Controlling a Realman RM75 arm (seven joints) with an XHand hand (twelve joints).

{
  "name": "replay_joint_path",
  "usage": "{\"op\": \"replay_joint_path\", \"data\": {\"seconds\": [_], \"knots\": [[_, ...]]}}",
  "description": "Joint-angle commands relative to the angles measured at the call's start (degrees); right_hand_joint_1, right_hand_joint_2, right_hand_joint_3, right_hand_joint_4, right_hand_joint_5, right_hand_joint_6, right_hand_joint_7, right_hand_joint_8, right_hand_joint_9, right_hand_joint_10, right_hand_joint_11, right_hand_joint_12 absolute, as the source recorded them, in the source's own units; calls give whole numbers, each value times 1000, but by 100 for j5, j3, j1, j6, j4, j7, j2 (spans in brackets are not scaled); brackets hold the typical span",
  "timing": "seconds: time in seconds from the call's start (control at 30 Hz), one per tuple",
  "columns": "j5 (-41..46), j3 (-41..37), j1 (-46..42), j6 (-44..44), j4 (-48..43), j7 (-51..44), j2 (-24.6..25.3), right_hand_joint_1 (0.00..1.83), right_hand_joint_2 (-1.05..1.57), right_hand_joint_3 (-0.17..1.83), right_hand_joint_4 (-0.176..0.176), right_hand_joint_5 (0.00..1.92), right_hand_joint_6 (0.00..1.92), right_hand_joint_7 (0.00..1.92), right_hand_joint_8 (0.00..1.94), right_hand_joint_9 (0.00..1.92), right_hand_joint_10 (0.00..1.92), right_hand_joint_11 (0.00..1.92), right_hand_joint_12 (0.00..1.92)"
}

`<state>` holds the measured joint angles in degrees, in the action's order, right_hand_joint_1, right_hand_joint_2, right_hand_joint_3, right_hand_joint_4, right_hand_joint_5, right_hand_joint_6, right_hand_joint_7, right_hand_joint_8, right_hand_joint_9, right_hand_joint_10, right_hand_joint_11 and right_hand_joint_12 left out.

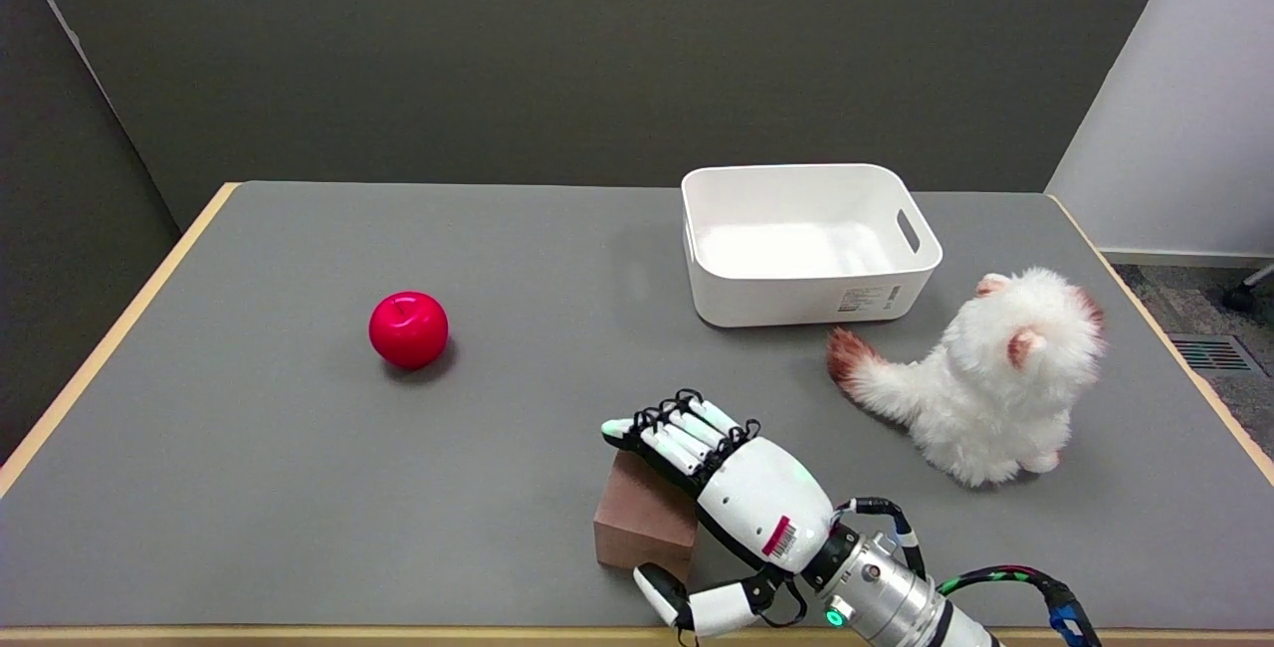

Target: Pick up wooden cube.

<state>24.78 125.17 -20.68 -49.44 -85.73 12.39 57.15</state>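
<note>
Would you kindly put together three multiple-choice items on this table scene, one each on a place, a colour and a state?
1. Where does the wooden cube sit?
A. inside the bin
B. near the table's front edge, under the right hand
C. beside the apple

2. What colour is the apple?
A. green
B. yellow
C. red

3. What is in the white bin?
A. nothing
B. the plush cat
C. the cube

Answers: 1 B, the right hand reaches over the cube at the near edge, fingers over its top. 2 C, it is glossy red. 3 A, its floor shows bare, and the white plush cat sits outside, to its right.
</note>
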Motion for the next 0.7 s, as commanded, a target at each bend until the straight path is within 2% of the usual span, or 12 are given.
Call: {"op": "replay_joint_path", "data": {"seconds": [0.03, 0.07, 0.13, 0.17, 0.2, 0.23, 0.3, 0.37, 0.43, 0.7], "knots": [[16, 56, 60, -55, 25, -100, 190, 860, 703, 898, -133, 143, 370, 417, 526, 318, 1036, 122, 1338], [16, 56, 70, -86, 25, -100, 209, 875, 701, 912, -134, 147, 382, 431, 548, 338, 1051, 151, 1376], [16, 53, 125, -133, 33, -111, 252, 935, 741, 917, -140, 214, 463, 592, 793, 474, 1175, 344, 1562], [16, 48, 164, -156, 33, -158, 267, 1040, 841, 765, -143, 247, 539, 665, 1020, 553, 1220, 440, 1640], [16, 48, 210, -165, 23, -269, 267, 1207, 1004, 475, -145, 264, 633, 698, 1293, 616, 1225, 499, 1673], [16, 51, 265, -165, -1, -423, 262, 1309, 1084, 326, -148, 287, 724, 728, 1448, 663, 1246, 551, 1717], [16, 59, 344, -157, -55, -617, 240, 1330, 983, 470, -154, 370, 957, 791, 1412, 732, 1359, 653, 1871], [16, 45, 417, -124, -93, -684, 235, 1324, 951, 556, -150, 393, 1095, 783, 1462, 760, 1389, 648, 1921], [27, 24, 513, -109, -106, -707, 235, 1151, 1258, 141, -176, 573, 1565, 637, 1592, 784, 1416, 638, 1921], [311, -22, 869, -53, -404, -1018, 156, 1160, 1219, 195, -176, 598, 1545, 660, 1570, 793, 1468, 626, 1921]]}}
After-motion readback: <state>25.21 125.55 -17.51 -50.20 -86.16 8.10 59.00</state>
